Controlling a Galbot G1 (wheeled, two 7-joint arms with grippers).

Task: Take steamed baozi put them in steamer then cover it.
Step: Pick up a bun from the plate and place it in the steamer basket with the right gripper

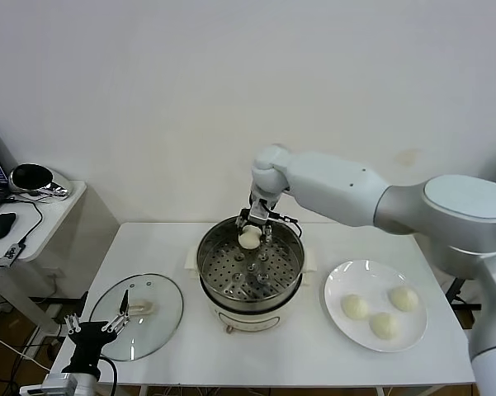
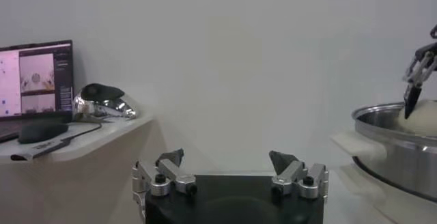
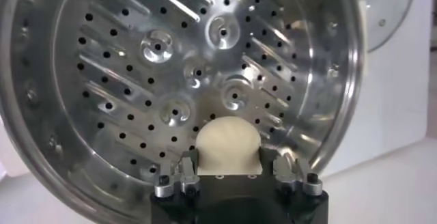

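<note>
The setting is a robotics lab or test room arranged as a mock kitchen. A plain white counter (image 1: 165,247) stands against a bare white wall (image 1: 231,99). Beside it, a small white side desk (image 1: 41,216) carries an open laptop with a lit screen (image 2: 35,78), a black computer mouse (image 1: 0,224) and trailing cables.

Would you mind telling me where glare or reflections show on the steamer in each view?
Head view: the steamer tray shows patchy, uneven reflections. Right wrist view: bright streaks cross the tray around the baozi in the right pincer. Left wrist view: the rim shines; left pincer is open.
</note>
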